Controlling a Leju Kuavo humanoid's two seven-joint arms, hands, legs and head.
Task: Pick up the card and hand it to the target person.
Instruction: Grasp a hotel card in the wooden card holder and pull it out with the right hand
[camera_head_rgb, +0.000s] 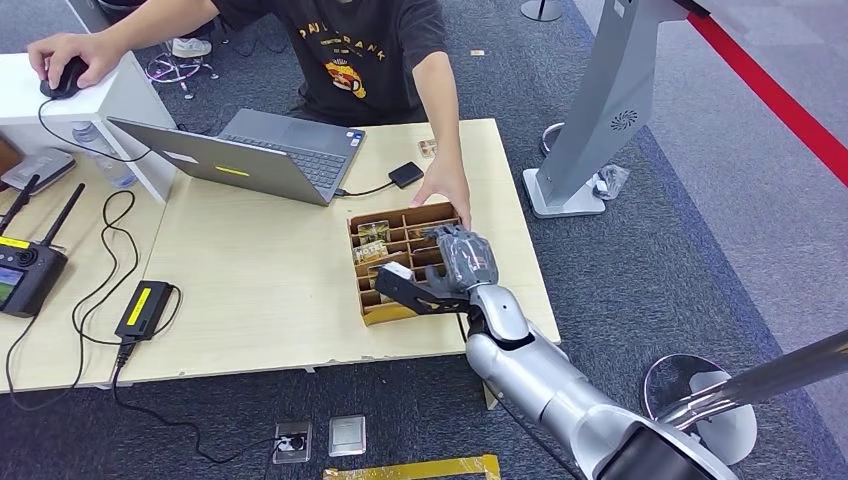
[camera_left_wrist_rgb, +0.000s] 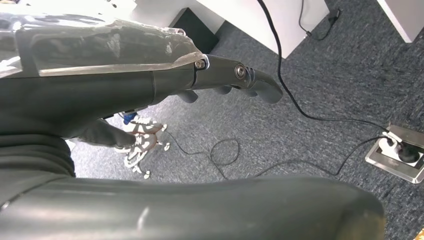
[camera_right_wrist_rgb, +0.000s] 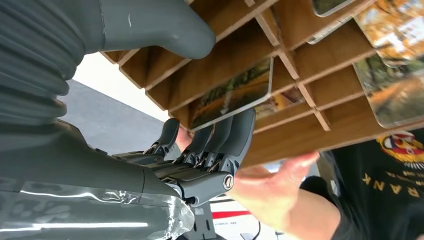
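Observation:
A wooden compartment box (camera_head_rgb: 375, 315) sits on the table's right part with several picture cards (camera_head_rgb: 372, 235) standing in it. My right hand (camera_head_rgb: 455, 265) hangs over the box's right side, its thumb stretched out across the compartments. In the right wrist view the fingers (camera_right_wrist_rgb: 240, 135) touch the edge of one landscape card (camera_right_wrist_rgb: 235, 92) leaning in its slot, while the thumb (camera_right_wrist_rgb: 165, 25) stays apart on the card's other side. A person's hand (camera_head_rgb: 445, 190) rests on the box's far corner. My left hand (camera_left_wrist_rgb: 225, 80) hangs above the carpet, holding nothing, fingers loosely extended.
A person in a black T-shirt (camera_head_rgb: 360, 50) sits behind the table. An open laptop (camera_head_rgb: 270, 150), a small black device (camera_head_rgb: 405, 174), a power brick (camera_head_rgb: 143, 307) and a remote controller (camera_head_rgb: 25, 270) lie on the table. A white stand base (camera_head_rgb: 565, 190) is right of it.

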